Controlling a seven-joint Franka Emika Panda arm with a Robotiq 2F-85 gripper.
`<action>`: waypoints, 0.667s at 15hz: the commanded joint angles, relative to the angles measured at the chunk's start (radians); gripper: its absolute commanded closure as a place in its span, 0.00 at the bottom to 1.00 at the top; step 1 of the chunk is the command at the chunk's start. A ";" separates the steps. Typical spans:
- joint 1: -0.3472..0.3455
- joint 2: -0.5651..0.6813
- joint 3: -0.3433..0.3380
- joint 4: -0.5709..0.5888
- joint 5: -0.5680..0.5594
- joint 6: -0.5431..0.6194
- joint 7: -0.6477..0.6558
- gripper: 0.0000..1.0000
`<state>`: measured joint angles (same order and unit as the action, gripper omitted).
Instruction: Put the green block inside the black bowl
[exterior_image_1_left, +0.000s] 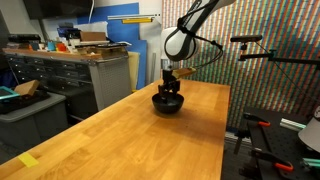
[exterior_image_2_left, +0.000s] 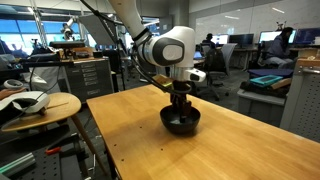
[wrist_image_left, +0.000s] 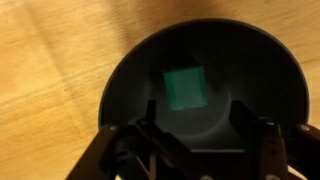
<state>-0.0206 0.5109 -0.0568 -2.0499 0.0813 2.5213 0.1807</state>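
Note:
The black bowl (exterior_image_1_left: 168, 103) stands on the wooden table (exterior_image_1_left: 130, 140) at its far end; it also shows in an exterior view (exterior_image_2_left: 181, 121). In the wrist view the green block (wrist_image_left: 186, 86) lies on the floor of the bowl (wrist_image_left: 130, 70), apart from the fingers. My gripper (wrist_image_left: 198, 118) hangs right above the bowl with its fingers spread wide and nothing between them. In both exterior views the gripper (exterior_image_1_left: 169, 84) (exterior_image_2_left: 180, 104) dips into the bowl's mouth and hides the block.
A cabinet (exterior_image_1_left: 95, 75) with clutter stands beyond the table's far side. A small round table with a white VR headset (exterior_image_2_left: 30, 100) stands beside the wooden table. A yellow tape mark (exterior_image_1_left: 28, 160) sits near the front edge.

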 joint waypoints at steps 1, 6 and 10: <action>-0.015 -0.009 0.013 0.020 0.020 -0.002 -0.027 0.00; -0.014 -0.043 0.012 0.013 0.017 -0.003 -0.031 0.00; -0.011 -0.086 0.014 -0.001 0.014 -0.016 -0.038 0.00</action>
<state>-0.0206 0.4786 -0.0560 -2.0309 0.0813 2.5213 0.1723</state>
